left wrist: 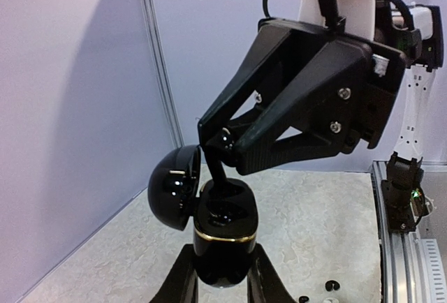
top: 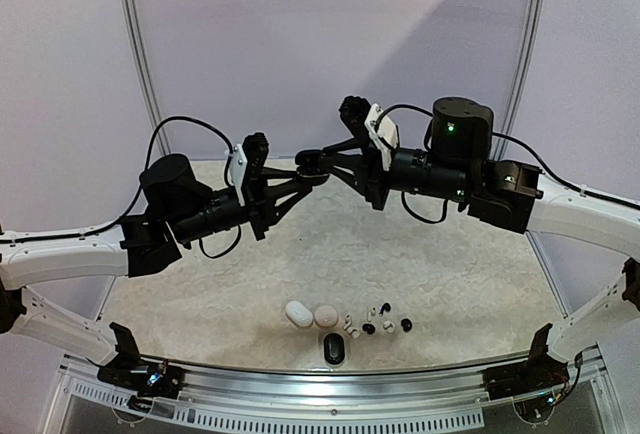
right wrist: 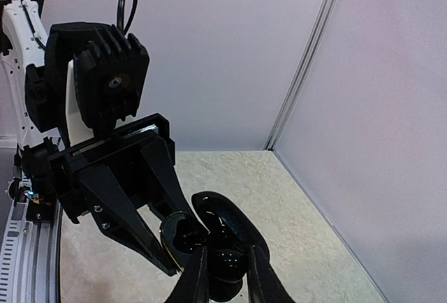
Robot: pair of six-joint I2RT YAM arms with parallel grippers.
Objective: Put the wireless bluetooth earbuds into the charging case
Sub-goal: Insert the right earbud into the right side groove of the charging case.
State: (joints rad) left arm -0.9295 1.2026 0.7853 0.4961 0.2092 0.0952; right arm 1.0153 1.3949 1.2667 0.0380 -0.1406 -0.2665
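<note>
My left gripper (left wrist: 222,264) is shut on a glossy black charging case (left wrist: 223,223) with a gold band. It holds the case upright in mid-air, with the lid (left wrist: 173,188) swung open to the left. My right gripper (right wrist: 225,269) is shut on a glossy black earbud (right wrist: 228,264). Its fingertips meet the case from above, and the bud's stem (left wrist: 218,174) reaches down into the case's well. In the top view both grippers (top: 312,164) meet high over the table's middle. Several loose white and black earbuds (top: 370,326) lie near the front edge.
A white case (top: 298,313), a pinkish case (top: 326,315) and a black case (top: 334,348) lie by the loose buds at the table's front. A metal rail (top: 320,394) runs along the near edge. Pale walls enclose the back and sides.
</note>
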